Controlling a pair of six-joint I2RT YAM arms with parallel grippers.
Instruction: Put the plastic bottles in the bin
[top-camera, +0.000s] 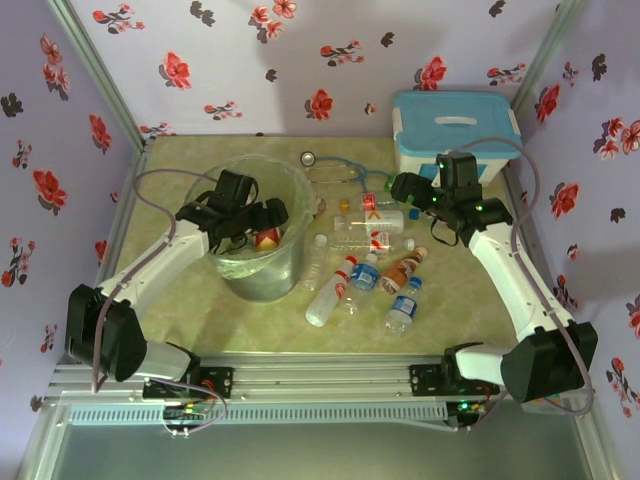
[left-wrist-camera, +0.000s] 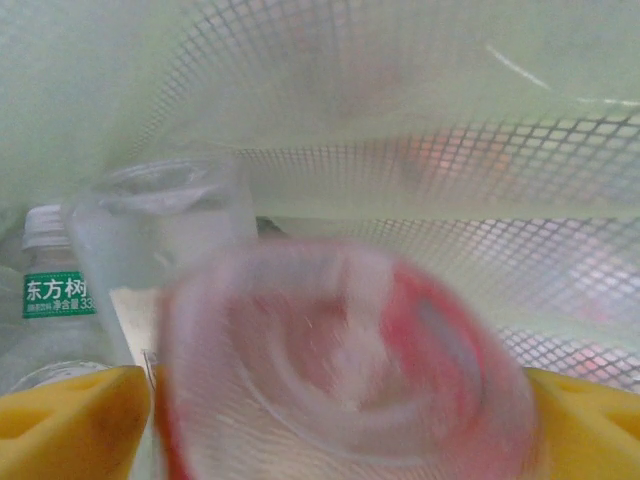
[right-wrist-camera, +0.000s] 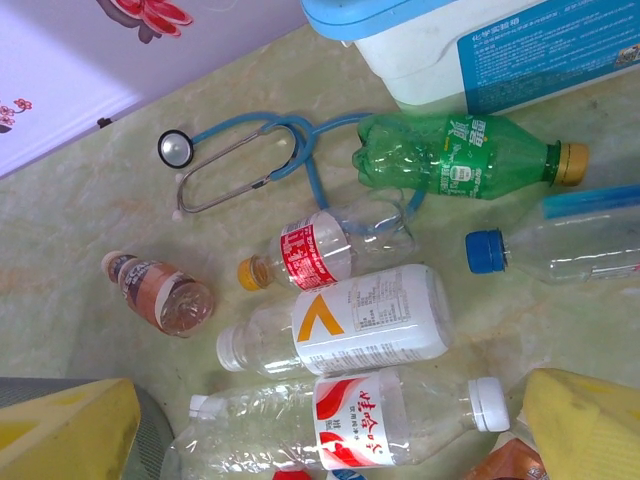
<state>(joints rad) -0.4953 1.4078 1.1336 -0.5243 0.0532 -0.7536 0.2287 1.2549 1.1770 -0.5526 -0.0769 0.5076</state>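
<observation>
My left gripper (top-camera: 262, 222) hangs inside the mouth of the bin (top-camera: 290, 180), a grey bucket lined with a clear bag. In the left wrist view its yellow fingers (left-wrist-camera: 70, 425) stand wide apart, and a red-labelled bottle (left-wrist-camera: 350, 370) shows blurred between them, base towards the camera. Two more bottles (left-wrist-camera: 55, 295) lie lower in the bin. My right gripper (top-camera: 412, 192) hovers open over several plastic bottles (top-camera: 375, 238) lying on the table, right of the bin. Below its fingers (right-wrist-camera: 60, 430) lie a red-and-white-labelled bottle (right-wrist-camera: 370, 420), a white-labelled one (right-wrist-camera: 350, 320) and a green one (right-wrist-camera: 450, 160).
A white box with a light-blue lid (top-camera: 455, 130) stands at the back right, close behind the right gripper. A blue stethoscope (right-wrist-camera: 240, 150) lies on the table between the bin and the box, one bottle (right-wrist-camera: 320, 250) resting on its tubing. Flowered walls close in three sides.
</observation>
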